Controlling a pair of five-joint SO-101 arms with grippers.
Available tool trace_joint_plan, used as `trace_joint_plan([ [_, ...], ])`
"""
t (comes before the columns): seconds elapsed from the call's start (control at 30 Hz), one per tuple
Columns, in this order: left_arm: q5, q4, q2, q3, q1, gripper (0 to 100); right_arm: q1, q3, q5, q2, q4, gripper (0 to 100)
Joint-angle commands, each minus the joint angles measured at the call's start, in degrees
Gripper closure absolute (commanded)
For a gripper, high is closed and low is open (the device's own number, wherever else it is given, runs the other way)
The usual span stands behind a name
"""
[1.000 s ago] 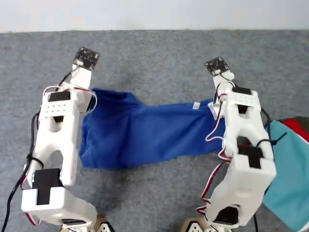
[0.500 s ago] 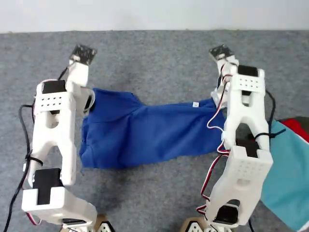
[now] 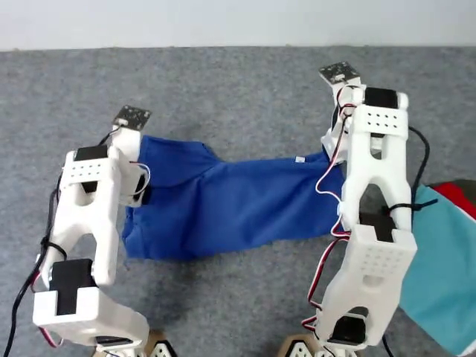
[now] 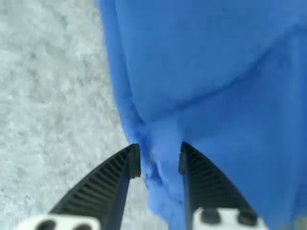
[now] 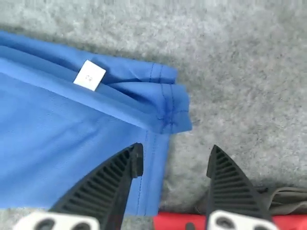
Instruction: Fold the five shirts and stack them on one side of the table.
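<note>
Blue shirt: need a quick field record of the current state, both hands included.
blue shirt: lies wrinkled across the gray table cover, stretched between the two arms
left hand: open, straddling a bunched fold at the shirt's edge
right hand: open, over the shirt's opposite end by its hemmed corner
white tag: on the shirt near the right hand
other cloth: teal garment and red garment beside the right arm
fold status: not yet stacked
</note>
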Motion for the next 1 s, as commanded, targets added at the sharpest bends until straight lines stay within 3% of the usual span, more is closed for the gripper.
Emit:
trace_joint_plan([
  [0.0, 1.3, -2.4, -0.2, 0.2, 0.3, 86, -0.5, -2.3, -0.6, -3.2, 0.7, 77.4],
  [0.37, 1.7, -2.3, 13.7, -6.3, 0.4, 88, -0.1, -2.3, -0.6, -3.2, 0.7, 77.5],
  [0.47, 1.7, -2.1, 13.8, -9.7, 0.4, 98, -0.1, -2.3, -0.6, -3.1, 0.7, 77.5],
  [0.67, 1.2, 4.5, 11.6, -13.6, 0.4, 99, -0.1, -2.2, -0.6, -2.7, 0.7, 77.5],
  [0.83, 0.7, 5.0, 8.9, -13.8, 0.3, 99, -0.5, -2.0, -0.6, -2.7, 0.7, 77.5],
  [0.97, -4.7, 5.0, 9.3, -13.8, 0.3, 99, -0.4, -2.0, -0.6, -2.7, 0.8, 77.5],
])
